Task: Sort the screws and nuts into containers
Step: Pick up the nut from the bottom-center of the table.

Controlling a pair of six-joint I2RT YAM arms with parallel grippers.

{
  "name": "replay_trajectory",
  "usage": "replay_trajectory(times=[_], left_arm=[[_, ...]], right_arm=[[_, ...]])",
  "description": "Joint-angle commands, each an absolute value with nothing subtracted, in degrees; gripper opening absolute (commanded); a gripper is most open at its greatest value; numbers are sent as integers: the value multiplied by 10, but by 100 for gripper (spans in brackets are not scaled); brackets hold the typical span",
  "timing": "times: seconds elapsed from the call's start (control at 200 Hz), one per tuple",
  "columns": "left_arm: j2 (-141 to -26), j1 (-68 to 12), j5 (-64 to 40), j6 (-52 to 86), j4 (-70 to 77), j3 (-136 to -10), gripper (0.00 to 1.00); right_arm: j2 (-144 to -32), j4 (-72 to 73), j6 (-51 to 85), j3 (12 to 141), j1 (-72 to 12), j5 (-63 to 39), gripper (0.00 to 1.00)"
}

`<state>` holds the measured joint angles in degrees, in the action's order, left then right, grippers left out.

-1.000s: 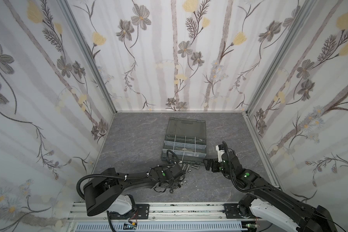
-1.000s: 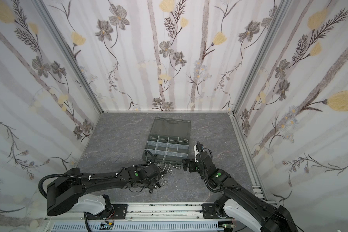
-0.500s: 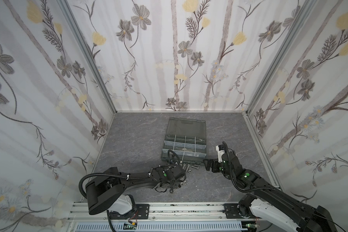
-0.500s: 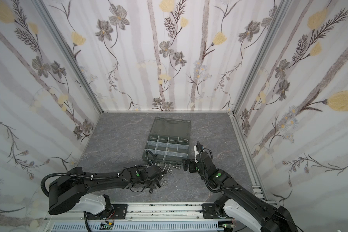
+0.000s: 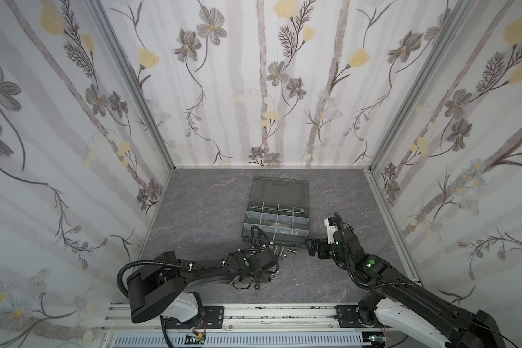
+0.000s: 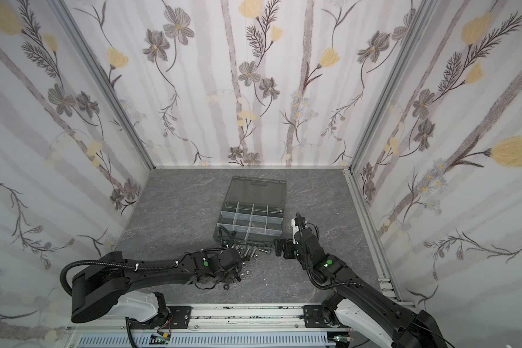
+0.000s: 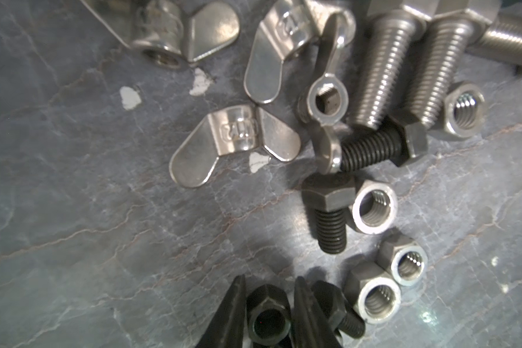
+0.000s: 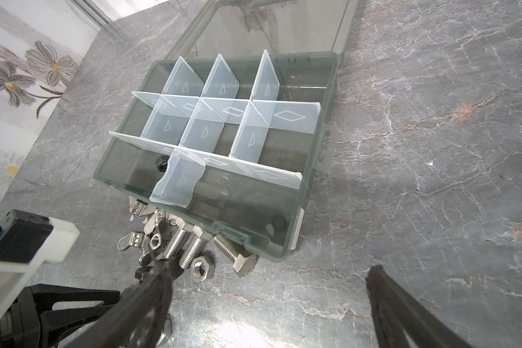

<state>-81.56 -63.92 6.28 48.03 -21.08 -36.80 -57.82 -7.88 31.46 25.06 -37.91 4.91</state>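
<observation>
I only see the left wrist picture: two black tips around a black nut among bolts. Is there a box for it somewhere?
Observer: Yes, an open case lies just beyond the pile, lid flat behind it.
Operator: Anything in it yet?
Observer: One black hex piece shows in a near-row compartment.
Operator: And the other arm?
Observer: The right gripper hangs open and empty by the case's near corner.

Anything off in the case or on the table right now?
One divider in the near row of the case looks bowed and tilted, unlike the straight ones behind it. The table surface has small white chips beside the wing nuts. Otherwise nothing stands out.
</observation>
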Motion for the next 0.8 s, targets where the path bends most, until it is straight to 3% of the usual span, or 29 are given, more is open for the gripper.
replay_trajectory(times=[0.0,0.205,0.395,0.795], left_arm=[[-817,-641,20,492,-236,-361,30],[-818,-642,16,496,-238,-360,30],[-819,-643,18,503,-242,-356,37],[-823,-644,30,501,-245,-358,23]], right_arm=[[-577,-73,321,249,-380,56,100],[-574,-73,323,248,-380,57,100],[-572,-74,323,246,-380,58,100],[-574,-72,325,244,-380,58,100]])
